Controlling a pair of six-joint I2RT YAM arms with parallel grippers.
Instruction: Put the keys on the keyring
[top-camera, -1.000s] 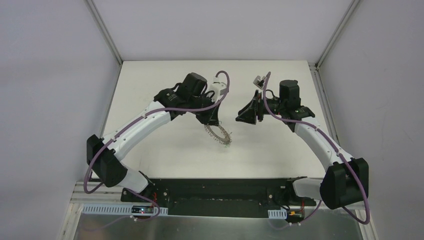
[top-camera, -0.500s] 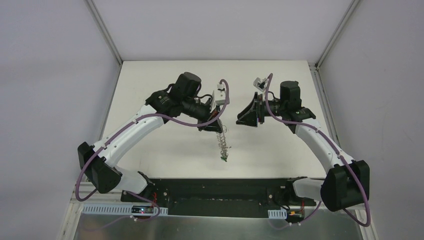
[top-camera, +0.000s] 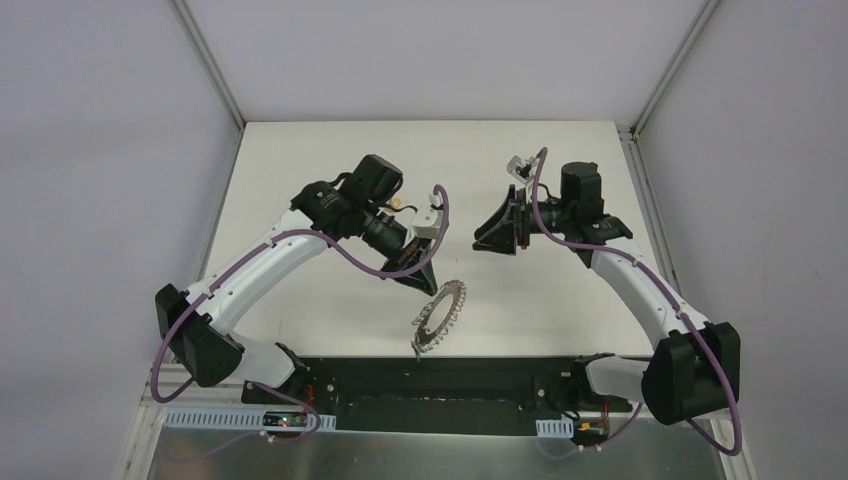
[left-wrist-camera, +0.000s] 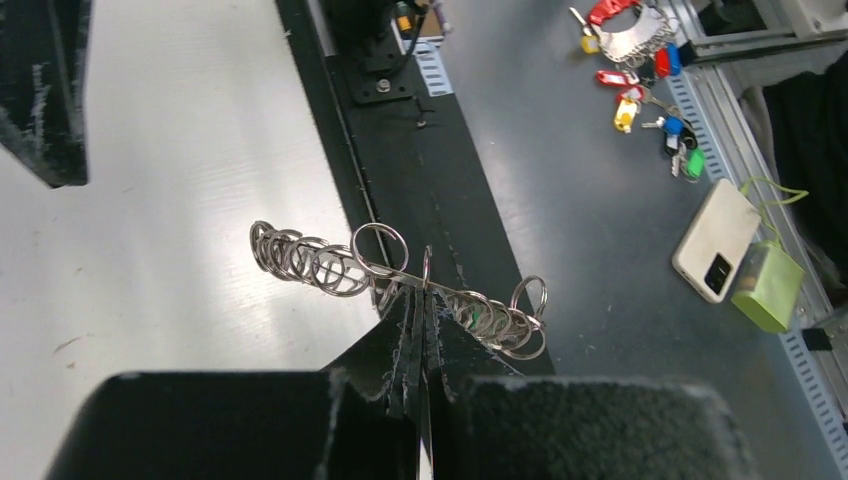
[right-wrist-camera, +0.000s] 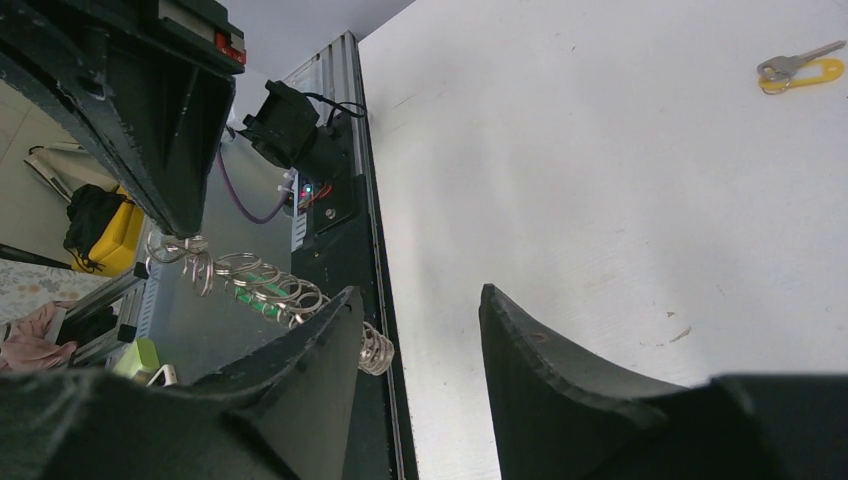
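The left gripper (top-camera: 416, 278) reaches the keyring (top-camera: 440, 313) from its upper left. It is clamped tight on the ring's flat dark rim, and the left wrist view shows the two fingertips pressed together with the metal pinched between them. The keyring hangs clear of the white table (top-camera: 300, 180), tilted, over the table's near part, and its fringe of thin silver wire loops fans out on either side of the grip. In the right wrist view a speck of green shows among those loops, though whether it is a key cannot be told.

To the right of the keyring and farther back, well apart from it, the right gripper (top-camera: 492, 232) hovers with its jaws spread and nothing between them. A key with a yellow head (right-wrist-camera: 800, 72) lies flat on the table, well apart from the keyring and touched by neither gripper.
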